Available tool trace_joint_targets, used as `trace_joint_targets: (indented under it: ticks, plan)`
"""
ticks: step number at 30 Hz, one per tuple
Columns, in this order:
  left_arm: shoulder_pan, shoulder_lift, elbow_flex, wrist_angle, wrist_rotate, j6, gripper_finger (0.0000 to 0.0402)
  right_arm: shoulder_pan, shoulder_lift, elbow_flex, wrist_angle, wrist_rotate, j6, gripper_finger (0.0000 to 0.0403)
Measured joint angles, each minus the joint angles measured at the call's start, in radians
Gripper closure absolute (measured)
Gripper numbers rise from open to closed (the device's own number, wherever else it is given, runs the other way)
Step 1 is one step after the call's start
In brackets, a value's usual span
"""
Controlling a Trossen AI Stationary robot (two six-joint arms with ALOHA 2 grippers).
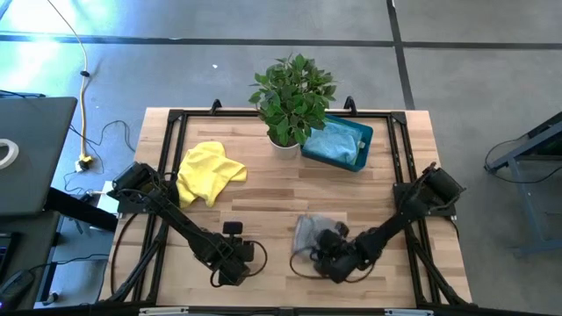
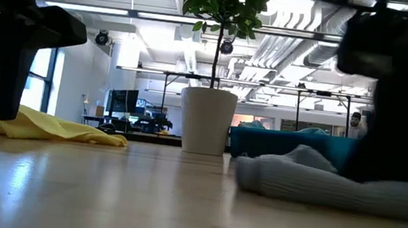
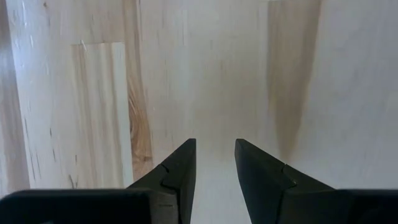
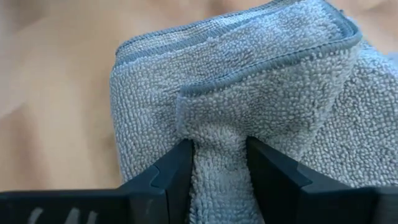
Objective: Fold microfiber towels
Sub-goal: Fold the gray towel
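Right gripper pinching grey towel fold at table's five o'clock. Left gripper idling slightly open, empty, seven o'clock. Advice: keeping edges aligned, dragging slowly.

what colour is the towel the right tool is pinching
Grey. The right tool is shut on the grey towel; the right wrist view shows it best.

Right gripper on grey towel near front edge; yellow towel crumpled back-left.
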Motion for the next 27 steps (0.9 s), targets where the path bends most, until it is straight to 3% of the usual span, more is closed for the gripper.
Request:
trace_joint_targets:
  ticks: [6, 11, 16, 20, 23, 27]
  plan:
    - [-0.011, 0.0, 0.0, 0.003, 0.0, -0.004, 0.0301, 0.099, -0.006, 0.018, 0.018, -0.056, -0.027, 0.0259]
    - [-0.013, 0.0, 0.0, 0.006, 0.0, -0.019, 0.0301, 0.139, -0.043, 0.101, -0.08, -0.063, -0.049, 0.0259]
    - [-0.013, 0.0, 0.0, 0.035, 0.0, -0.019, 0.0301, 0.15, -0.058, 0.175, -0.167, 0.126, 0.008, 0.0259]
    - [-0.015, 0.0, 0.0, 0.049, 0.007, -0.019, 0.0301, 0.127, -0.058, 0.168, -0.161, 0.233, 0.203, 0.0259]
    - [-0.02, 0.0, 0.0, 0.05, 0.012, -0.019, 0.0301, 0.11, -0.048, 0.155, -0.15, 0.191, 0.288, 0.0259]
    - [-0.031, 0.0, 0.0, 0.05, 0.017, -0.019, 0.0301, 0.105, -0.03, 0.154, -0.039, 0.062, 0.201, 0.0259]
